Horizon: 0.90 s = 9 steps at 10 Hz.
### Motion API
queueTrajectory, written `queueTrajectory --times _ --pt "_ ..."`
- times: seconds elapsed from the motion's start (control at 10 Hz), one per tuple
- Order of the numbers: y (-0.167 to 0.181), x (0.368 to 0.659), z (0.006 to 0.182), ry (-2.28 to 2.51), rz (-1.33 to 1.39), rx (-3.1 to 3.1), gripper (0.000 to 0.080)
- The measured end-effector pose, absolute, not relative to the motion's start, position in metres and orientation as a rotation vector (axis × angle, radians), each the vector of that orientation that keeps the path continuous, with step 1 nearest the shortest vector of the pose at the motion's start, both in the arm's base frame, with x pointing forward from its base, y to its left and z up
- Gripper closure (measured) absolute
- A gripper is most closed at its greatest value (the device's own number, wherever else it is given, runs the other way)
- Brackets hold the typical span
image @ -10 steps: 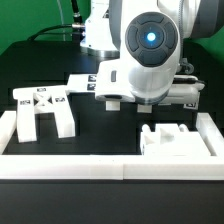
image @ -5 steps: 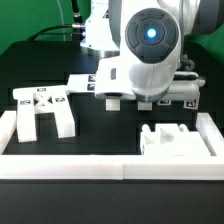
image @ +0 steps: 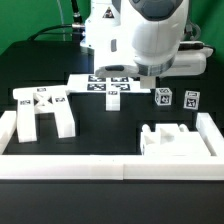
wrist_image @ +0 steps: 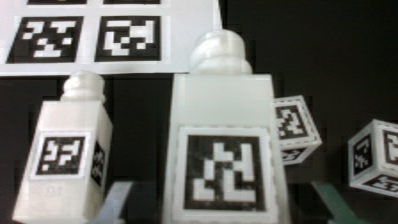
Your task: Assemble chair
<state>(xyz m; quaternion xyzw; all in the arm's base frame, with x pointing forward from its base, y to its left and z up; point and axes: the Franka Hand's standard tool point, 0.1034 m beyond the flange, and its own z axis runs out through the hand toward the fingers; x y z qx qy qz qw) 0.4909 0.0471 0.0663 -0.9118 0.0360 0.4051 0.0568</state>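
On the black table (image: pixel 100 130), exterior view: the cross-braced frame (image: pixel 42 112) of the chair lies toward the exterior view's left, tags facing up, its two prongs pointing at the camera. A blocky white seat part (image: pixel 172 140) sits at the exterior view's right, against the white rail (image: pixel 60 165) that edges the table along the near side. The marker board (image: pixel 102 86) lies flat at centre, behind both parts. Two small tagged pieces (image: pixel 163 97) stand just right of the board, close together. A short white part (image: pixel 114 102) rests at the board's near edge.

Arm pose: the Panda's bulky white wrist housing (image: pixel 150 35) hangs above the board's right end and the small pieces. It blocks the table behind it. The fingers are hidden in this view, but part of the white leg between them shows below the housing.

Wrist view: a white chair leg (wrist_image: pixel 224 140) with a rounded peg end fills the centre, a large tag on its face. The gripper (wrist_image: pixel 219 205) has its two fingers (wrist_image: pixel 111 203) flanking the leg's lower end, pinched on it. A second leg (wrist_image: pixel 68 140) lies just beside the first, parallel, apart from it by a narrow dark gap. Two tagged cube-like pieces (wrist_image: pixel 295 122) sit on the leg's other side; the farther one is cut off by the frame edge. The marker board's tags show beyond the peg tips. Finger contact is blurred and partly out of frame.
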Motion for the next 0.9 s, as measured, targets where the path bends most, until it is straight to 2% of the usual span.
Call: queueTrajectory --times 0.2,0.4,0.6,0.9 --pt "0.047 0.497 0.063 0.113 1.174 -2.79 0.0508" --pt "0.045 0.51 0.064 0.115 0.979 -2.863 0.0508" --pt "0.047 0.528 0.083 0.113 0.797 -2.92 0.0508" --pt "0.049 0.559 0.102 0.116 0.54 -2.979 0.0508"
